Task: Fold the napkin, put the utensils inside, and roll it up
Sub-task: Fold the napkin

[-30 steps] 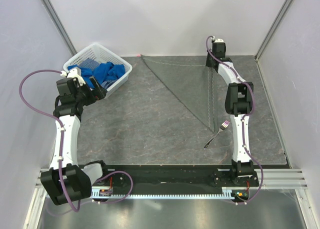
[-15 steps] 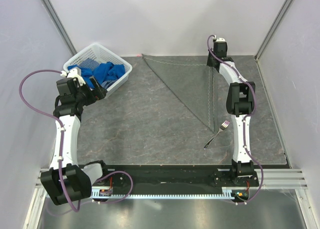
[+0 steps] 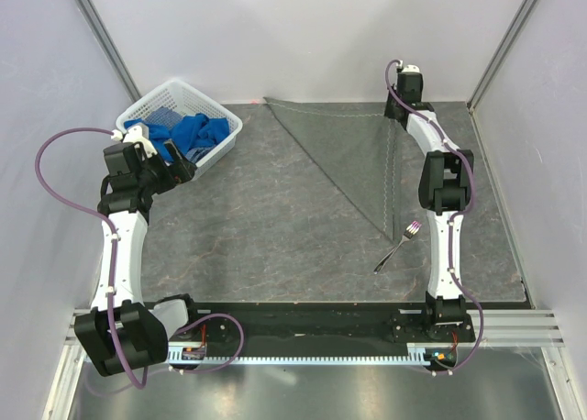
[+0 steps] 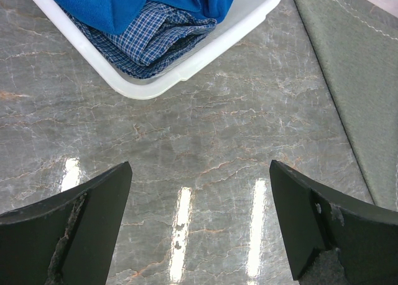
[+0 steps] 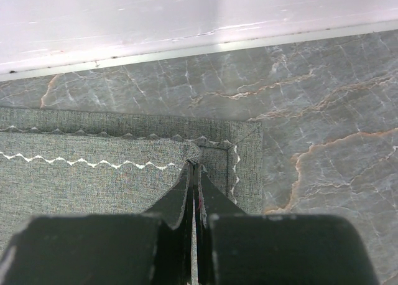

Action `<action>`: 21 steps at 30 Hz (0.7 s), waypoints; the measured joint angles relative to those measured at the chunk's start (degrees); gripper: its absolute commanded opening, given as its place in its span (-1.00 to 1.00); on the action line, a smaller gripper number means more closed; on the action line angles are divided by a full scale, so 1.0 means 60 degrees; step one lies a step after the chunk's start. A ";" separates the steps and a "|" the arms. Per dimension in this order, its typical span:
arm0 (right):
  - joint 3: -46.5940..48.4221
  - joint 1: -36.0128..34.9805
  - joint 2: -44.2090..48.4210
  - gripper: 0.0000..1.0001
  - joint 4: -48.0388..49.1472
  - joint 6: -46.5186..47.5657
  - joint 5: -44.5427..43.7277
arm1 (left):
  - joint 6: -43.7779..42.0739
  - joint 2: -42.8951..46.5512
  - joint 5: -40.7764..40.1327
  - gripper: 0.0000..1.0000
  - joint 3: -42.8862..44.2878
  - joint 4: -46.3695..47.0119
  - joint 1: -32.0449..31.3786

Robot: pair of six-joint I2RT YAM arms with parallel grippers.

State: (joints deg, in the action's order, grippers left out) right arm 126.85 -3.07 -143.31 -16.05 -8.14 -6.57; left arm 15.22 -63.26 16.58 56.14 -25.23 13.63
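We have the right gripper [image 5: 194,170] pinched tight on the napkin [image 3: 353,154] corner | since a second ago the corner was dragged slightly right, towards the far wall | the triangle fold isn't squared up yet | fork [image 3: 398,244] at its near tip, not yet inside | left gripper [image 4: 199,173] spread, idle by the basket [image 4: 186,66]
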 measured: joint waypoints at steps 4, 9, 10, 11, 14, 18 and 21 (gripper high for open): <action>-0.0200 0.0040 0.0120 -1.00 0.0018 0.0004 0.0000 | 0.0000 0.0000 0.0000 0.99 0.0000 0.0000 0.0000; -0.0262 0.0051 0.0226 -1.00 0.0025 0.0047 -0.0069 | 0.0000 0.0000 0.0007 0.99 0.0000 0.0000 0.0000; -0.0262 0.0066 0.0229 -1.00 0.0025 0.0051 -0.0076 | 0.0000 0.0000 0.0007 0.99 0.0000 0.0000 0.0000; -0.0262 0.0084 0.0233 -1.00 0.0025 0.0051 -0.0076 | 0.0000 0.0000 0.0007 0.99 0.0000 0.0000 0.0000; -0.0262 0.0175 0.0233 -1.00 0.0022 0.0047 -0.0073 | 0.0000 0.0000 0.0007 0.99 0.0000 0.0000 0.0000; -0.0259 0.0339 0.0229 -1.00 0.0022 0.0069 -0.0073 | 0.0000 0.0000 0.0004 0.99 0.0000 0.0000 0.0000; -0.0153 0.0430 0.0171 -1.00 0.0018 0.0087 -0.0066 | 0.0000 0.0000 0.0007 0.99 0.0000 0.0000 0.0000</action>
State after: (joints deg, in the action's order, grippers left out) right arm 125.93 -0.49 -142.28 -15.94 -7.62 -6.96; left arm 15.22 -63.26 16.62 56.14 -25.23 13.63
